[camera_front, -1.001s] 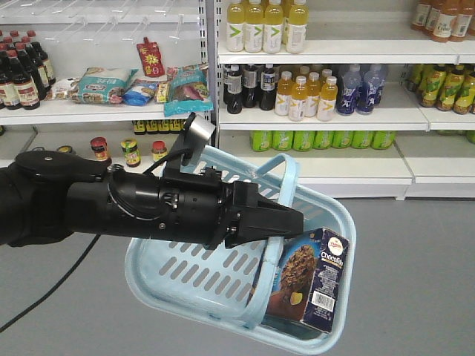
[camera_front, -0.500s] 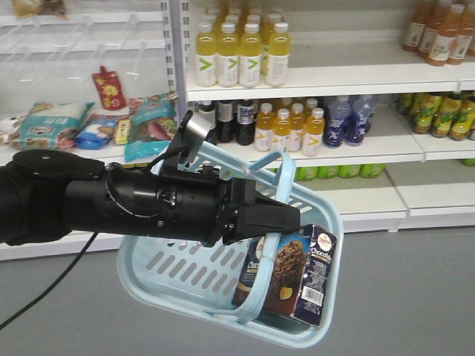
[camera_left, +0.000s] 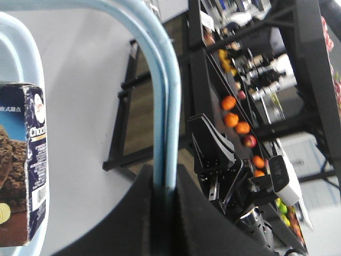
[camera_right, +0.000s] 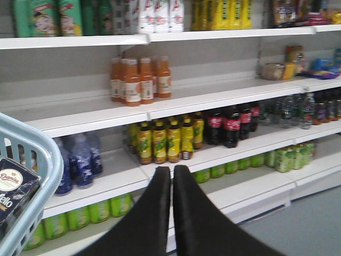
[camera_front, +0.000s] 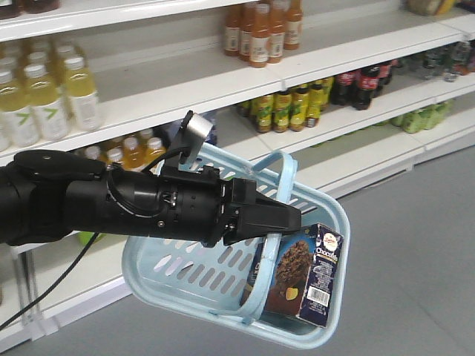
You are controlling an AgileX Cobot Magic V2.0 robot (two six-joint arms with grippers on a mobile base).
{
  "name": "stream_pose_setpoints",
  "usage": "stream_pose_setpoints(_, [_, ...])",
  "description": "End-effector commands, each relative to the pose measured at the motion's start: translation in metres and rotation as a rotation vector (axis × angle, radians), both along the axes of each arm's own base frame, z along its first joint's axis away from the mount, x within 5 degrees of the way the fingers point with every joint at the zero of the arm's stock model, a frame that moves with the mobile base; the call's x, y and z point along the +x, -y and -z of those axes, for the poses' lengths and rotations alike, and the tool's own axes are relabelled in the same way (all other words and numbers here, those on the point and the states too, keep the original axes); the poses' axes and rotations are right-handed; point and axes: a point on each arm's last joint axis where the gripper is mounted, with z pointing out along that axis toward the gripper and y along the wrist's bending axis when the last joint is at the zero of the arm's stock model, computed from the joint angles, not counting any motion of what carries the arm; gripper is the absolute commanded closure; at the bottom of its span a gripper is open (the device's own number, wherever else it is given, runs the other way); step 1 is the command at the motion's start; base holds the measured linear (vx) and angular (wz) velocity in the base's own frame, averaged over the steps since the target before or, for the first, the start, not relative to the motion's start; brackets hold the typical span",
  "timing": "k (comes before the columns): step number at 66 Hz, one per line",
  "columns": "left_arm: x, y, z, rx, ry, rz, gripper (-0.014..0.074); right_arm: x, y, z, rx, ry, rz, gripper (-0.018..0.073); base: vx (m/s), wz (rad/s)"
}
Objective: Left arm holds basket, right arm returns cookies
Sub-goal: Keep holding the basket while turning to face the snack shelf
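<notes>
My left arm (camera_front: 126, 204) reaches in from the left. Its gripper (camera_front: 295, 219) is shut on the two hoop handles (camera_front: 286, 169) of the light blue basket (camera_front: 185, 276), which hangs tilted in the air. In the left wrist view the handles (camera_left: 162, 101) run between the closed jaws of the left gripper (camera_left: 164, 181). The navy cookies carton (camera_front: 304, 276) stands in the basket's low right end and also shows in the left wrist view (camera_left: 24, 170). My right gripper (camera_right: 171, 170) is shut and empty, to the right of the basket's corner (camera_right: 40, 160). The right arm (camera_left: 218, 154) shows beyond the handles.
White store shelves run behind the basket, with orange-brown bottles (camera_front: 260, 33), yellow drink bottles (camera_front: 44, 96), cola bottles (camera_front: 360, 78) and green bottles (camera_front: 419, 117). Grey floor (camera_front: 415, 259) lies at the right. The right wrist view faces shelves of bottles (camera_right: 165, 140).
The whole view has swung right along the shelves, which now slant across the frame. The left gripper still holds the basket handles, and the carton sits in the same place.
</notes>
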Motion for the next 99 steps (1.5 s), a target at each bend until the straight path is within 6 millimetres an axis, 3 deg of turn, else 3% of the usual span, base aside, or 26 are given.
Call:
stream_pose_setpoints(1, [-0.0076,-0.0007,-0.0298,-0.125,0.026,0.021,0.0603,-0.0011,-0.0001,-0.0062,-0.012,0.079,0.002,0.0567,0.31,-0.82])
stream_pose_setpoints(66, [-0.0058,-0.001,-0.0291,-0.117,0.029,0.002,0.0603,-0.0011,-0.0001,-0.0062,-0.012,0.079,0.002,0.0567,0.2,-0.88])
stream_pose_setpoints(99, [-0.0058,-0.001,-0.0291,-0.117,0.029,0.002,0.0603,-0.0011,-0.0001,-0.0062,-0.012,0.079,0.002,0.0567,0.2,-0.4])
